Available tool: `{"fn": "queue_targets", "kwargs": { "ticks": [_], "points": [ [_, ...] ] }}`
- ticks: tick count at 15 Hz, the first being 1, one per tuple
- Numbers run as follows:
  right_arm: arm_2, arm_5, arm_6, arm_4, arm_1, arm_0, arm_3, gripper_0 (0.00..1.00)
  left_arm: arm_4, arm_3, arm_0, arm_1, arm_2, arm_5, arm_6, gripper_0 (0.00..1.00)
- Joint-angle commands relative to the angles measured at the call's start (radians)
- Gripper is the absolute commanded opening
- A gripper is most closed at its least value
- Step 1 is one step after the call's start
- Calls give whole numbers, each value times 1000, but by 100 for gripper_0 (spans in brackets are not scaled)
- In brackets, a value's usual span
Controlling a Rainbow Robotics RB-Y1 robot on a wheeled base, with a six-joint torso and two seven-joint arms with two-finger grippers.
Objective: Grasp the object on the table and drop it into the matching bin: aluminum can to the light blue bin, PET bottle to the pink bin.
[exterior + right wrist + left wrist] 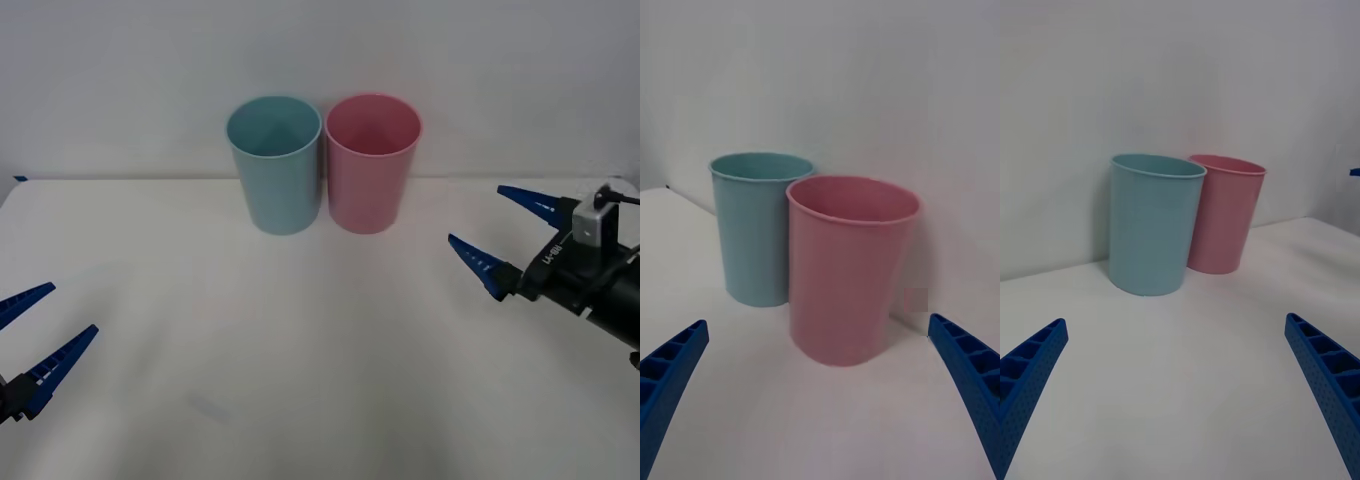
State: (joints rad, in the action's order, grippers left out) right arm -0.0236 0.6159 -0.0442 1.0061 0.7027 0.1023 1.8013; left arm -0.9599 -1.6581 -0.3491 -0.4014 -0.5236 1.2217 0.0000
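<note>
Left gripper (30,335): it hangs at about 8 o'clock on the table (320,330), low at the near left edge, with its blue fingers spread wide and nothing between them. Leave it parked unless the can turns up on its side.

Blue bin (274,165): it stands upright at about 12 o'clock, far centre, its rim touching or just beside the pink one. This is your target for a can.

Pink bin (372,163): it stands just to the right of the blue bin. Keep any can away from its mouth, because the two openings sit so close together.

Right gripper (500,235): it hovers at about 3 o'clock, fingers wide apart and empty, pointing toward the bins.

Can: you have no can on the tabletop here, and I cannot tell whether it already lies inside a bin.

Advice: judging from this, hold both arms back with fingers apart. When a can appears, approach level, close around its middle, lift above the rims, and release squarely over the blue bin.
</note>
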Motion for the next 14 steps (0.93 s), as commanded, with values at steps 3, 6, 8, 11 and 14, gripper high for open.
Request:
{"fn": "queue_targets", "kwargs": {
  "ticks": [3, 6, 8, 11, 14],
  "points": [
    [-125, 35, -68, -40, -3, 151, 1, 100, 0, 0, 0, 0, 0, 0, 0, 100],
    [-177, 65, -56, -86, -11, 223, 1, 100, 0, 0, 0, 0, 0, 0, 0, 100],
    [-219, 105, -43, -101, -28, 269, 1, 100, 0, 0, 0, 0, 0, 0, 0, 100],
    [-305, 199, -29, -98, -77, 321, 1, 100, 0, 0, 0, 0, 0, 0, 0, 100],
    [-378, 280, -17, -89, -120, 378, 1, 100, 0, 0, 0, 0, 0, 0, 0, 100]
  ]
}}
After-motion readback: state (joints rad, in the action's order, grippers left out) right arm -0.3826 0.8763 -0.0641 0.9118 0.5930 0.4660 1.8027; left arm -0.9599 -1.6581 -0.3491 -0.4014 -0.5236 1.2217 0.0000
